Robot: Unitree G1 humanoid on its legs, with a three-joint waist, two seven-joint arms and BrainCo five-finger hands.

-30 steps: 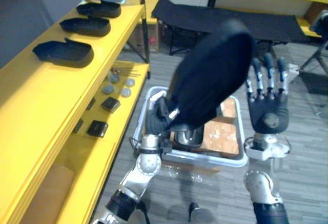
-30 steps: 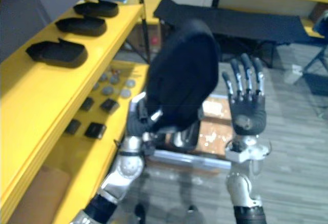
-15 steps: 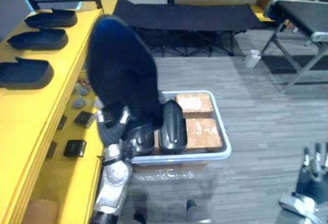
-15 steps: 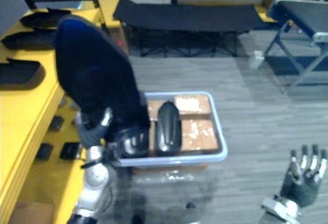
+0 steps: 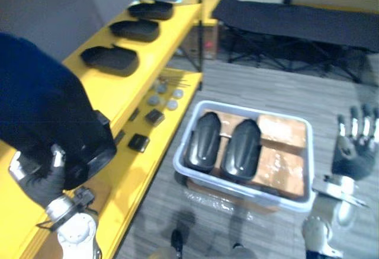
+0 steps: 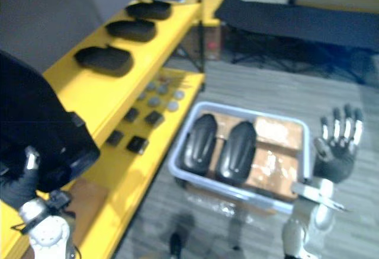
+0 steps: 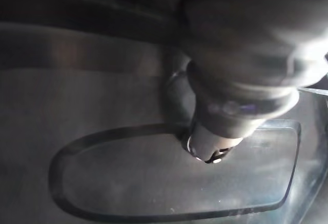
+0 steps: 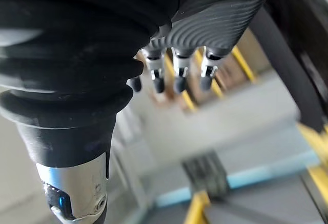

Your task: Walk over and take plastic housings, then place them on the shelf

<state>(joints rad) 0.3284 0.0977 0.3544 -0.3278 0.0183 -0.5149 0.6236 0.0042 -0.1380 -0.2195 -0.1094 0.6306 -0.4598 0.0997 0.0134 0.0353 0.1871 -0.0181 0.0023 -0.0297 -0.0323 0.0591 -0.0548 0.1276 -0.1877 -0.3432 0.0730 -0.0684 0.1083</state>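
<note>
Inspection from my own head cameras, looking down. The left hand (image 5: pixel 34 179) is clenching the lower end of a large black plastic housing (image 5: pixel 47 117) and is holding it up over the near end of the yellow shelf (image 5: pixel 100 93). I cannot tell whether the part is touching the top board. In the left wrist view the thumb (image 7: pixel 215 131) is pressing against the housing's dark surface.

Three further housings are lying in a row along the top board, apart from one another: the nearest housing (image 5: pixel 111 60), the middle housing (image 5: pixel 136 29) and the far housing (image 5: pixel 151 10). On the lower board, grey discs (image 5: pixel 160 96) and small black boxes (image 5: pixel 142 142) are lying loose.

A pale bin (image 5: pixel 237 189) is standing on the floor just beside the shelf. Two binned housings (image 5: pixel 203 141) are lying side by side in its left part, and brown blocks (image 5: pixel 284 152) are taking up its right part.

The right hand (image 5: pixel 354 152) is hanging raised to the right of the bin, fingers straight and spread, carrying nothing. A black cot (image 5: pixel 296 19) is standing behind.
</note>
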